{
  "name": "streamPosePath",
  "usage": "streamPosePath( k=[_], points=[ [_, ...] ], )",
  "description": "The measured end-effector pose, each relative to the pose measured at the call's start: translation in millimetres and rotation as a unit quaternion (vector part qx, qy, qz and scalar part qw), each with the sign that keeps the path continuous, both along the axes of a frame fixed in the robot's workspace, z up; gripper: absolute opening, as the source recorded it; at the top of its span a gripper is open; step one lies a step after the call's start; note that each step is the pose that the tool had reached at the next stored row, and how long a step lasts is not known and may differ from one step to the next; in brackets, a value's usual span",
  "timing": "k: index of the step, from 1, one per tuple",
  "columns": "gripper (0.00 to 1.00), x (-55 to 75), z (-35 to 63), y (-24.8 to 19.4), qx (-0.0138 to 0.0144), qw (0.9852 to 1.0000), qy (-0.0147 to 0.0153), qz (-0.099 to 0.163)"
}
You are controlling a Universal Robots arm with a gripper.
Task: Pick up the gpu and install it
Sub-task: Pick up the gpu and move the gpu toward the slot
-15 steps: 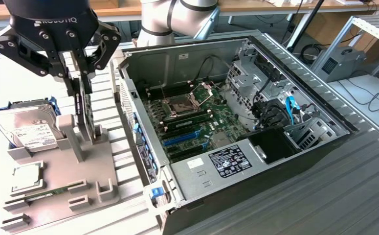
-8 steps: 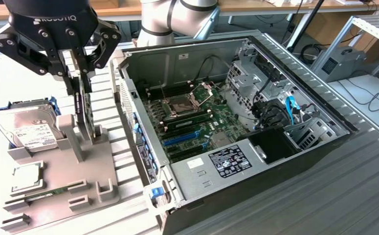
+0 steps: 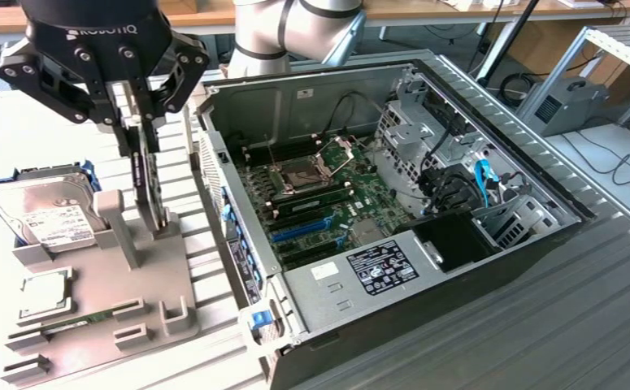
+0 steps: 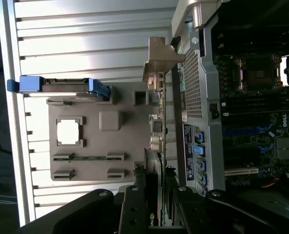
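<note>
The gpu (image 3: 145, 183) is a thin black card standing on edge, upright over the grey holder (image 3: 97, 276) at the exterior view's left. My gripper (image 3: 136, 122) comes down from above and is shut on the card's upper edge, one finger on each flat side. The card's lower edge sits at or just above the holder's slot posts; I cannot tell whether it touches. In the wrist view the gpu (image 4: 157, 122) runs edge-on away from my gripper (image 4: 156, 178), with its silver bracket (image 4: 160, 56) at the far end. The open computer case (image 3: 228, 203) lies beside it, motherboard (image 3: 326, 203) exposed.
A silver hard drive (image 3: 49, 211) in a blue frame stands on the holder beside the card. A processor chip (image 3: 44, 296) and a green memory stick (image 3: 87, 317) lie in the holder's front pockets. Blue expansion slots (image 3: 298, 230) lie on the motherboard. The case's rear wall (image 4: 193, 97) is close to the card.
</note>
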State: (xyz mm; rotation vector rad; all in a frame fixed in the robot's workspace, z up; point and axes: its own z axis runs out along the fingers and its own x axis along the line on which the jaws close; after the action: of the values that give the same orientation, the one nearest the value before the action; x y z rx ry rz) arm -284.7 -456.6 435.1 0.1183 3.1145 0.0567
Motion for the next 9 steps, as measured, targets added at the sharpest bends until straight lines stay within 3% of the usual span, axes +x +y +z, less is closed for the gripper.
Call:
streamPosePath(
  k=[9],
  points=[
    [0.26,9.4,-0.1,0.0,0.0000,1.0000,0.0000,0.000]
  ],
)
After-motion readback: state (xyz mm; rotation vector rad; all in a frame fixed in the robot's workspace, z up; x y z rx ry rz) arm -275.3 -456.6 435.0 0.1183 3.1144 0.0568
